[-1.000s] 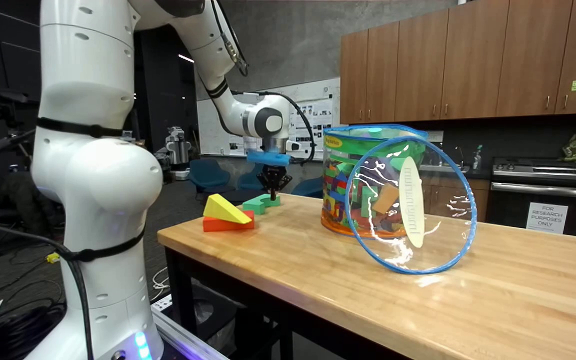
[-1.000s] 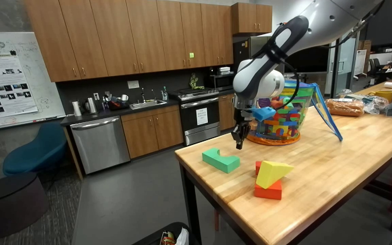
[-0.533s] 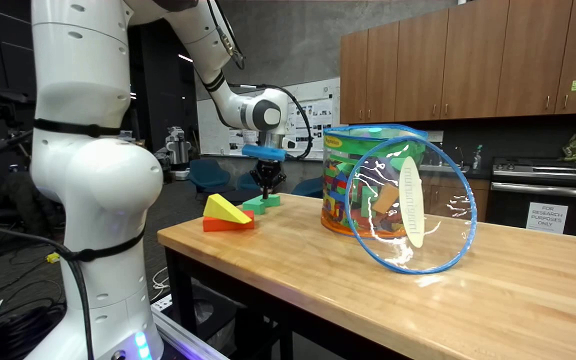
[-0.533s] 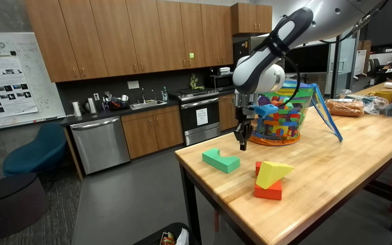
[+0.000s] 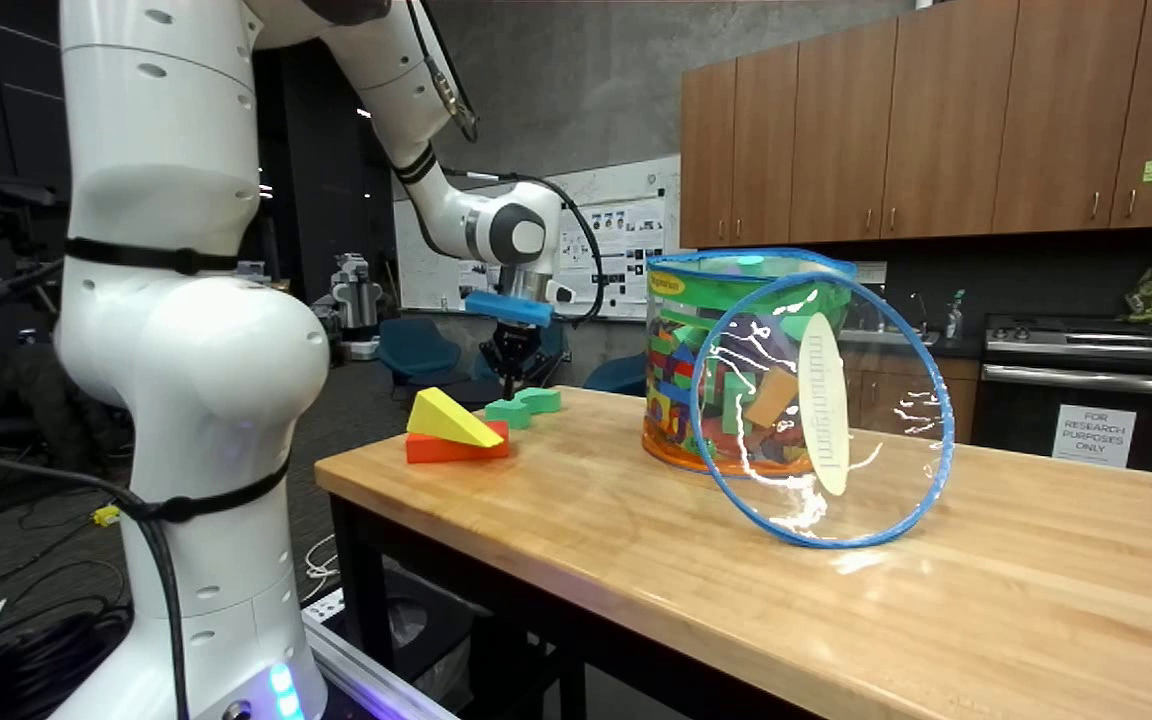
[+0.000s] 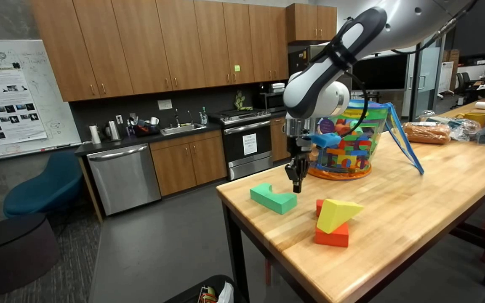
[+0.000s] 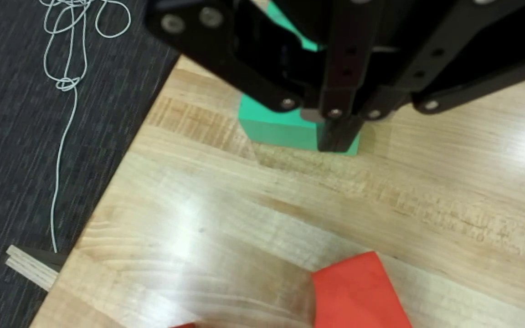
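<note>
Claw – closed tight – hangs near the green notched block.

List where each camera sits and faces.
An exterior view: beside the robot's base, facing across the wooden table; arm, gripper show.
An exterior view: off the table's corner, facing the stove; forearm, gripper show.
Wrist view: on the wrist, facing down at the green arch block; gripper shows.
Both exterior views share the yellow wedge.
</note>
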{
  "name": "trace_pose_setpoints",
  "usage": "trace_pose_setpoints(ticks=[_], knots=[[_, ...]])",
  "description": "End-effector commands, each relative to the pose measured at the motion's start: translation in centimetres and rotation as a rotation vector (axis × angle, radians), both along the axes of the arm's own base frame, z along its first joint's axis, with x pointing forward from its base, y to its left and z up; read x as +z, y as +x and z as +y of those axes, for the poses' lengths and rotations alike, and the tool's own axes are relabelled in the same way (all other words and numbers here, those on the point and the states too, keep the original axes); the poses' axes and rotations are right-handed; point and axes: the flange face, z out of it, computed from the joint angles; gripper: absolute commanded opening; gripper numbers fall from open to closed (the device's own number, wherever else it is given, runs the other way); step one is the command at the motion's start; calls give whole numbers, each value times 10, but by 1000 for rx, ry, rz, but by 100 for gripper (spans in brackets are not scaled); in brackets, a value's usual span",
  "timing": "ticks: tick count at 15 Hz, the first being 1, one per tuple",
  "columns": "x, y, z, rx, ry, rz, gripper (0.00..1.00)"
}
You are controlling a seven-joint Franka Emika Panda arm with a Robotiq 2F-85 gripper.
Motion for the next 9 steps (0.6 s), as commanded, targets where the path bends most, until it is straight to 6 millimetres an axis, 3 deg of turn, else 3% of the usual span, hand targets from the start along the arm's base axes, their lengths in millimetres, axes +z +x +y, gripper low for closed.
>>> trace_pose_setpoints(ticks=[1, 9], knots=[[1, -10, 7, 18, 13, 0, 0], [0, -4, 15, 17, 29, -64, 0]])
